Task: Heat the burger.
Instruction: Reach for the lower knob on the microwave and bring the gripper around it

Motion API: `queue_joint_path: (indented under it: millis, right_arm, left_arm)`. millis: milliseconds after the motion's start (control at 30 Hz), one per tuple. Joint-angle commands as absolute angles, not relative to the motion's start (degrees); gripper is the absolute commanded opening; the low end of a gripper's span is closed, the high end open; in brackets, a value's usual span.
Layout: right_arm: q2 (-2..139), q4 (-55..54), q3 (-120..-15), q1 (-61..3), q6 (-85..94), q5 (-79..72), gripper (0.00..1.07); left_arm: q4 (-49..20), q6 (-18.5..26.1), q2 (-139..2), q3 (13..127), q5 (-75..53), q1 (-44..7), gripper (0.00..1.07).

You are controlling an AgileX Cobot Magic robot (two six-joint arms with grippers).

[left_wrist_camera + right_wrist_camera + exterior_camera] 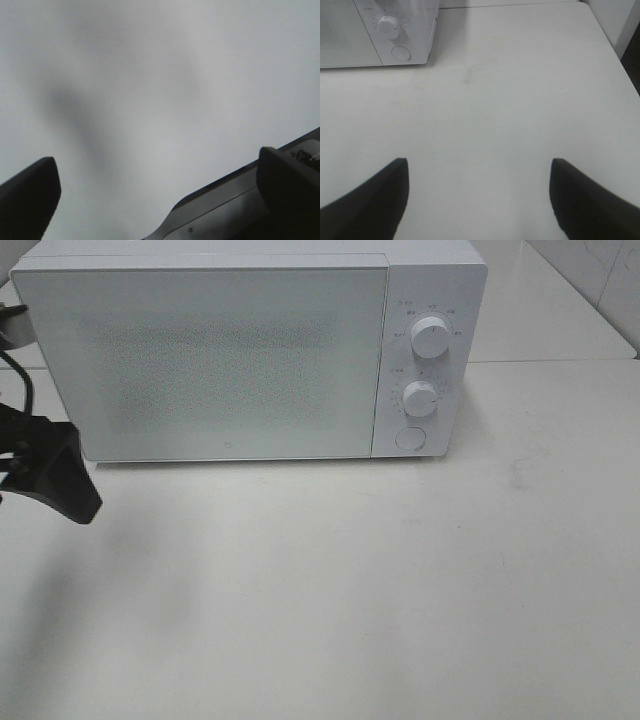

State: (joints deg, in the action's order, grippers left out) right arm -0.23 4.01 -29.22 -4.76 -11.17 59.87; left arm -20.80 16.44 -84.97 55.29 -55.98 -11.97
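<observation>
The burger is out of view in all three pictures. A white microwave (230,350) stands at the back of the table with its door (200,360) shut. My left gripper (157,160) is open over bare table, nothing between its fingers; one dark finger (65,480) shows at the left edge of the exterior high view, in front of the microwave's lower left corner. My right gripper (479,162) is open too and holds nothing. It hangs over the table to the right of the microwave's (370,30) control panel.
The microwave's right panel carries two round knobs (430,337) (420,398) and a round button (409,438). The white tabletop (330,590) stretches in front of it. The table's right edge (620,65) lies beside a tiled wall.
</observation>
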Motion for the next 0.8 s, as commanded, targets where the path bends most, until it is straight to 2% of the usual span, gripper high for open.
queue_joint_path:
  millis: [33,100,167,267,533,800]
  right_arm:
    - [-1.72,3.95,-29.22,-4.30,-10.89,59.59,0.75]
    - [-1.72,3.95,-29.22,-4.30,-10.89,59.59,0.75]
    - [-1.72,3.95,-29.22,-4.30,-10.89,59.59,0.75]
    - [-1.72,3.95,-29.22,-4.30,-10.89,59.59,0.75]
    - [-1.72,3.95,-29.22,-4.30,-10.89,59.59,0.75]
    - [-1.72,3.95,-29.22,-4.30,-10.89,59.59,0.75]
  left_arm:
    - [-20.45,14.95,-82.51,54.89,-60.33,-6.25,1.01]
    - [-20.45,14.38,-82.05,54.43,-60.45,-4.76,1.01]
    - [-20.23,12.72,-78.78,52.02,-60.45,-0.34,1.01]
    - [-19.31,12.09,-75.46,50.02,-60.45,1.72,1.01]
    - [-14.78,8.77,-66.12,44.00,-61.42,2.18,1.01]
    - [-12.78,8.48,-55.52,39.13,-61.76,2.18,1.01]
